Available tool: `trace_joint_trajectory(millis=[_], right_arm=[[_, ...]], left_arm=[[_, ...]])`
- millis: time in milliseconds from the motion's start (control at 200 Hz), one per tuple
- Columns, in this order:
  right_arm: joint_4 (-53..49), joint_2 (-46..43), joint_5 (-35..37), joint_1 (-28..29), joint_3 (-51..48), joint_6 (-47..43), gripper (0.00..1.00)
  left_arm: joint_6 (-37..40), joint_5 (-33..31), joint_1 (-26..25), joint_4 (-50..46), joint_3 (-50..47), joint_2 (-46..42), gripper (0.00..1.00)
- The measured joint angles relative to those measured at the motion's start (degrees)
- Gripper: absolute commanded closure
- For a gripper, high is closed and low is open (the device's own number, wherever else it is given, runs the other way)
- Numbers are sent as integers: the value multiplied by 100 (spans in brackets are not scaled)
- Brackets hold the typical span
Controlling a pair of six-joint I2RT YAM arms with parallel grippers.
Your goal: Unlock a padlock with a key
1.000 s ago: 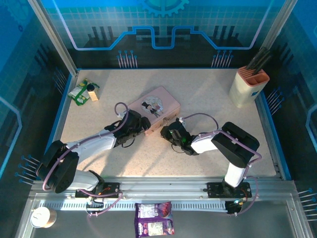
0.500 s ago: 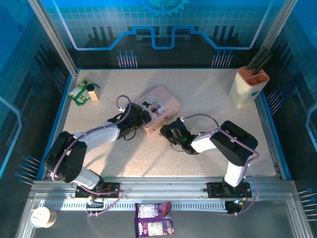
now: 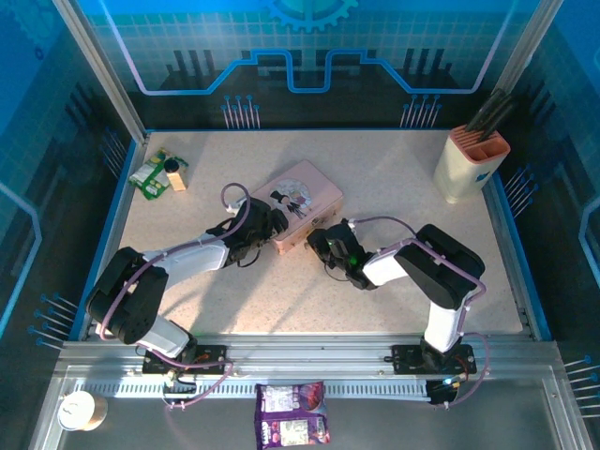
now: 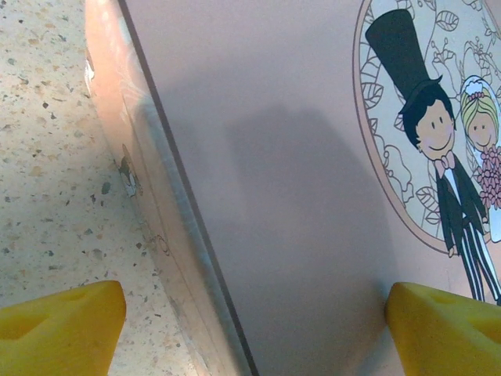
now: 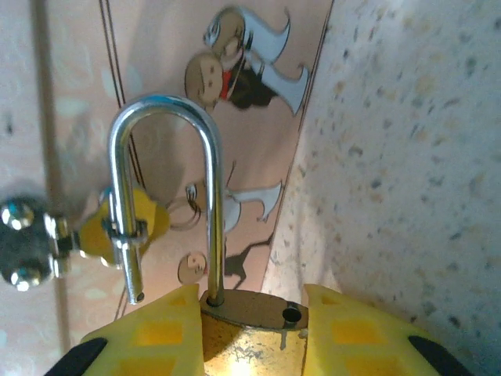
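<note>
The padlock (image 5: 246, 348) has a brass body, pinched between the yellow fingers of my right gripper (image 5: 249, 298), which is shut on it. Its silvery shackle (image 5: 164, 106) stands open, with the free end out of its hole and still threaded through the hasp (image 5: 102, 231) on the pink tin (image 5: 74, 86). The key is hidden. From above, my right gripper (image 3: 322, 242) sits at the front side of the pink tin (image 3: 305, 192). My left gripper (image 3: 272, 225) is open at the tin's left end. Its yellow fingertips (image 4: 66, 321) are spread wide across the tin's edge.
A knife block (image 3: 469, 159) stands at the back right of the speckled table (image 3: 394, 187). Green packets (image 3: 155, 173) lie at the back left. A snack packet (image 3: 292, 427) and a paper cup (image 3: 78, 410) sit below the front rail.
My left gripper has moved slightly towards the back, at the tin's left end. The right gripper with the padlock has shifted slightly towards the tin.
</note>
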Motion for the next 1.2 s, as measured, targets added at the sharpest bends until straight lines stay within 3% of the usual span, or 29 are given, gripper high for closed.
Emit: trace_joint_trajectory(millis=[1201], right_arm=[[-275,-345,120,-299,-20,-553,100]], left_arm=[[-125,-103,-37,24,-35,-13,12]])
